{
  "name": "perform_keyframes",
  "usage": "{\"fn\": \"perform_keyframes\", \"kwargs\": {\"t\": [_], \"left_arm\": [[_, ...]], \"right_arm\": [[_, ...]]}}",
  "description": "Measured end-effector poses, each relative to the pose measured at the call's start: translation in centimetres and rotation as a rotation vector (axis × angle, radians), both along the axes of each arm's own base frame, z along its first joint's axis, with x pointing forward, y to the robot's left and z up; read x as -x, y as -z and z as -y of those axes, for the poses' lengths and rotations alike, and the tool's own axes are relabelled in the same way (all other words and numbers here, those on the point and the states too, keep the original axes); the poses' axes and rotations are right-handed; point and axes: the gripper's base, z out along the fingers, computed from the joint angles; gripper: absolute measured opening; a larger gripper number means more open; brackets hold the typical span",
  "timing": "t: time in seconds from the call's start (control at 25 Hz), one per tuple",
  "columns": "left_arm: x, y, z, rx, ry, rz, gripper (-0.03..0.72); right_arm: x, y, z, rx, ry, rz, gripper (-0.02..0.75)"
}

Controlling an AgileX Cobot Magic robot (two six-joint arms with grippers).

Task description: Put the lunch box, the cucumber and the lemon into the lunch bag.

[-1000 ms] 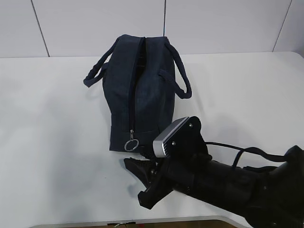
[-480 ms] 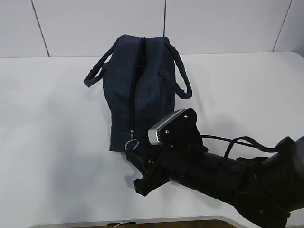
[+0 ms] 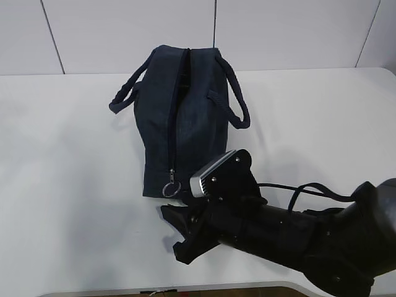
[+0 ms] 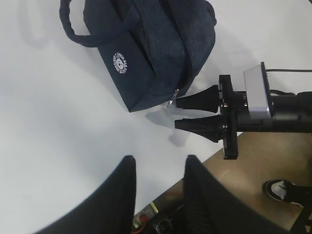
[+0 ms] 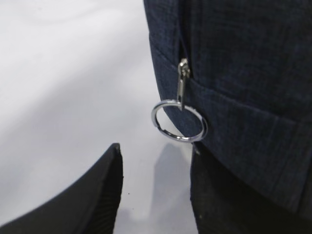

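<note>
The navy lunch bag (image 3: 185,117) stands on the white table with its zip drawn along the top and both handles hanging to the sides. Its metal ring pull (image 3: 171,185) hangs at the near end. My right gripper (image 3: 172,232) is open just in front of that end. In the right wrist view the ring pull (image 5: 179,122) hangs just beyond the right finger, nothing between the jaws. My left gripper (image 4: 160,160) is open and empty, high above the table's front edge. The lunch box, the cucumber and the lemon are out of view.
The white table (image 3: 68,185) spreads to both sides of the bag, with a white panelled wall behind. The left wrist view shows the table's front edge and brown floor (image 4: 273,170) beyond, with a shoe (image 4: 280,190) there.
My right gripper edged left toward the bag's near end and ring pull, then settled slightly lower. Its jaws stayed open. The bag has not moved.
</note>
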Motion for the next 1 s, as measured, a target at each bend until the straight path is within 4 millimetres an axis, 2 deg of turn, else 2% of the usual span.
{"fn": "perform_keyframes", "kwargs": {"t": [0.44, 1.0], "left_arm": [[0.0, 0.0, 0.0, 0.002, -0.001, 0.001, 0.218], [-0.1, -0.1, 0.0, 0.004, -0.005, 0.008, 0.217]], "right_arm": [[-1.0, -0.8, -0.9, -0.026, -0.001, 0.028, 0.347], [-1.4, 0.2, -0.9, 0.079, 0.005, -0.039, 0.334]]}}
